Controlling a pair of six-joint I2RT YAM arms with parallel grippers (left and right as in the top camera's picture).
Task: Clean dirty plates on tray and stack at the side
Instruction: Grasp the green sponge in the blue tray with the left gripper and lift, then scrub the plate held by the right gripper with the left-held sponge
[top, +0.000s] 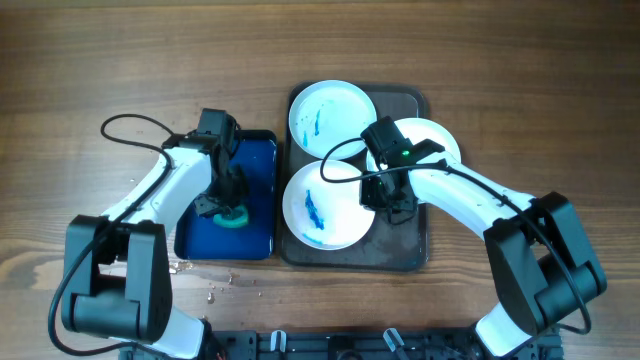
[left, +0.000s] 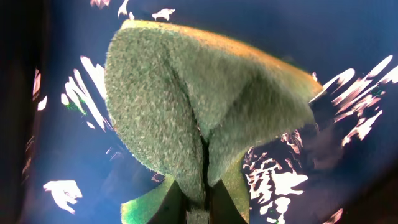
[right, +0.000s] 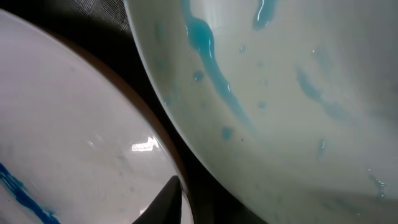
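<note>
The dark tray (top: 405, 245) holds three white plates with blue smears: one at the back (top: 333, 112), one at the front left (top: 327, 205) and one at the right (top: 432, 140), partly under my right arm. My right gripper (top: 392, 203) sits low at the right plate's front-left edge, between it and the front plate. In the right wrist view the smeared plate (right: 292, 93) fills the upper right, the front plate (right: 62, 137) the left, and only one dark finger (right: 169, 198) shows. My left gripper (top: 222, 205) is shut on a green sponge (left: 199, 106), also visible overhead (top: 236, 217).
A smaller glossy blue tray (top: 255, 160) lies left of the dark tray, wet and reflective (left: 348, 37), with the sponge being lifted from it. Water drops (top: 210, 282) lie on the wooden table in front of it. The right plate overhangs the dark tray's right rim.
</note>
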